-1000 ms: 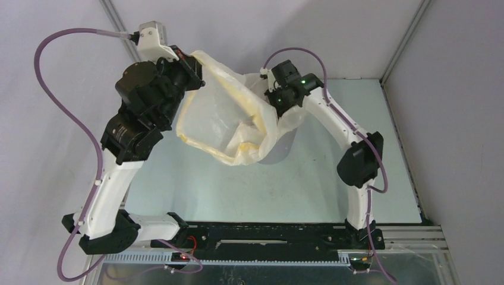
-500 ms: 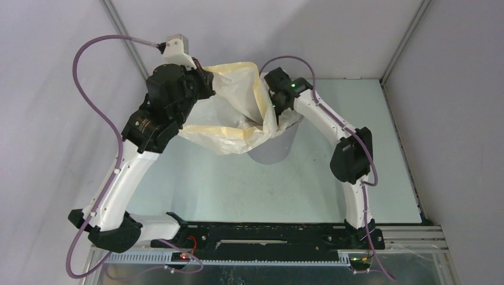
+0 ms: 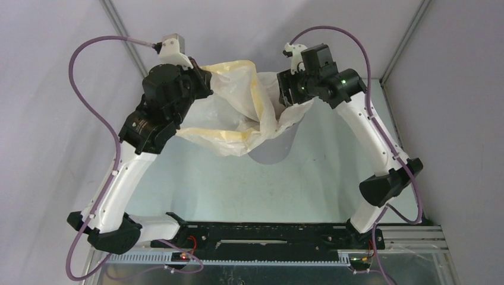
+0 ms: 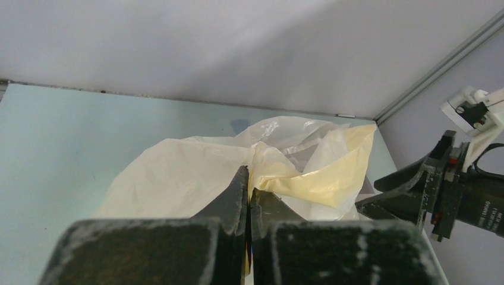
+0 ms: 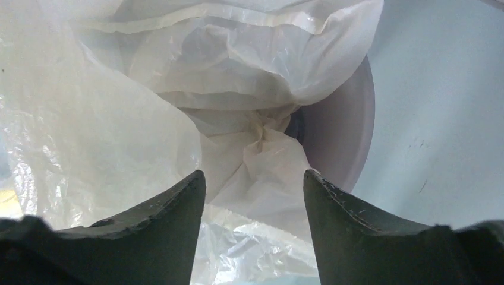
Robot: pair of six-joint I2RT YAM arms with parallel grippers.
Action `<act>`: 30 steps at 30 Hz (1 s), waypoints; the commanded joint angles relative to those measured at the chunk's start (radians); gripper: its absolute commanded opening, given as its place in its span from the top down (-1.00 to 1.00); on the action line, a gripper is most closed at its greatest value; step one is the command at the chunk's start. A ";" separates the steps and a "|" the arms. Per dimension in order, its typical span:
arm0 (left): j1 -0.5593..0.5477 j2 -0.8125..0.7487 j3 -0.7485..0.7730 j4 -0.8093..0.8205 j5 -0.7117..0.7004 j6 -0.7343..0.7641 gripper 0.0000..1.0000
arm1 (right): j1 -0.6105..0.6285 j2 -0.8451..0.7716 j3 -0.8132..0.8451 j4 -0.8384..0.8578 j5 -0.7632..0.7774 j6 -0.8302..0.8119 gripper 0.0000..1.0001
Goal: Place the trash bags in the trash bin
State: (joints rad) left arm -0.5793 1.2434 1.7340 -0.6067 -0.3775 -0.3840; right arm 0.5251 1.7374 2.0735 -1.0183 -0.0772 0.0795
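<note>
The pale yellow-cream trash bag hangs spread between my left gripper and the light grey trash bin, with its right part draped over the rim and sagging inside. In the left wrist view my left gripper is shut on the bag's yellow edge band. My right gripper hovers over the bin's far side. In the right wrist view that gripper stands open above the crumpled bag, holding nothing. A strip of the bin's inner wall shows beside the plastic.
The pale blue-green table stretches in front of and to the right of the bin. Grey walls with metal frame posts close in the back and sides. The black base rail runs along the near edge.
My right gripper has opened, let go of the bag and pulled up and back to the right. The left gripper first carried its edge right toward the bin, then held still.
</note>
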 commanded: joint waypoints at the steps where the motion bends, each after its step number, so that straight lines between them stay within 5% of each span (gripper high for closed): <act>1: 0.010 -0.030 0.015 0.036 0.012 -0.002 0.97 | 0.011 -0.068 -0.005 -0.045 0.026 0.004 -0.38; 4: 0.013 -0.033 0.015 0.036 0.011 0.000 0.97 | 0.016 -0.135 -0.068 -0.034 0.044 0.021 -0.59; 9: 0.014 -0.033 0.016 0.036 0.015 -0.001 0.96 | 0.016 -0.189 -0.162 -0.013 0.077 0.081 -0.63; 13: 0.016 -0.034 0.015 0.036 0.020 -0.004 0.97 | 0.016 -0.181 -0.218 0.026 0.057 0.103 -0.32; 18: 0.015 -0.042 0.012 0.033 0.017 0.000 0.97 | 0.019 -0.114 -0.211 0.041 0.062 0.106 -0.27; 27: 0.023 -0.052 0.006 0.034 0.006 0.009 0.96 | 0.029 0.040 -0.181 0.078 0.045 0.079 0.79; 30: 0.024 -0.044 0.002 0.035 0.012 0.007 0.96 | 0.030 0.100 -0.173 0.087 0.054 0.078 0.98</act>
State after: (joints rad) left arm -0.5613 1.2106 1.7340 -0.6052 -0.3717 -0.3836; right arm 0.5488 1.7813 1.8606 -0.9775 -0.0257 0.1658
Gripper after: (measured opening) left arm 0.019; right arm 0.044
